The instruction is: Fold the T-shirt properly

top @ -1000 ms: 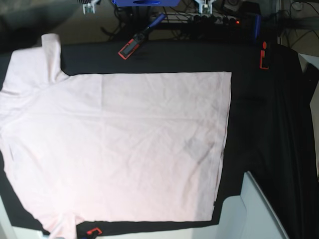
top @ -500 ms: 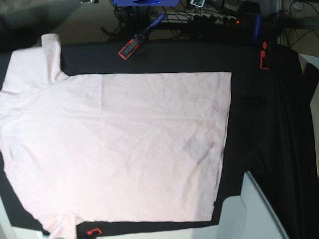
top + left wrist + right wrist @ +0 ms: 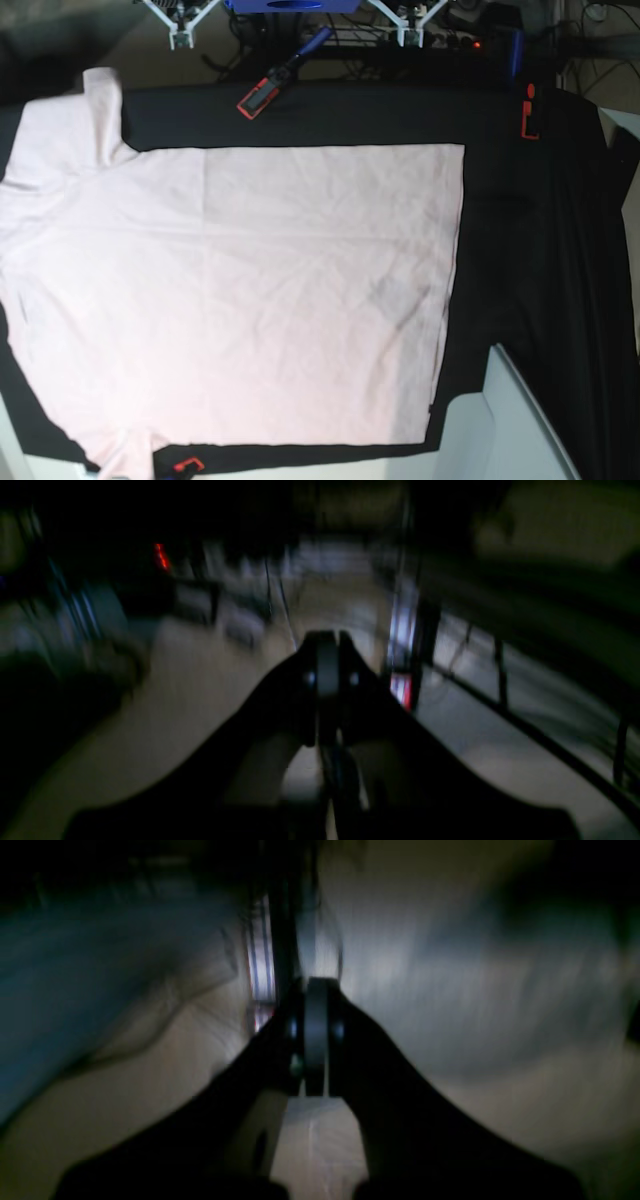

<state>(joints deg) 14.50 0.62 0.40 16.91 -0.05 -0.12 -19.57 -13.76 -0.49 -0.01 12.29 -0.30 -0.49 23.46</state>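
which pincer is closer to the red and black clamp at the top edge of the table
Right. The right pincer sits just up-left of the clamp; the left pincer is farther off, up-right.

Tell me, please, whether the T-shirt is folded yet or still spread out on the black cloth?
Spread out. The T-shirt lies flat in one wrinkled layer on the black cloth, both sleeves sticking out, no fold visible.

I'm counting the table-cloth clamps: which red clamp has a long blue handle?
The clamp at the table's far edge, lying at a slant beyond the T-shirt; the right-edge clamp has one too, and the near-edge clamp shows mostly red.
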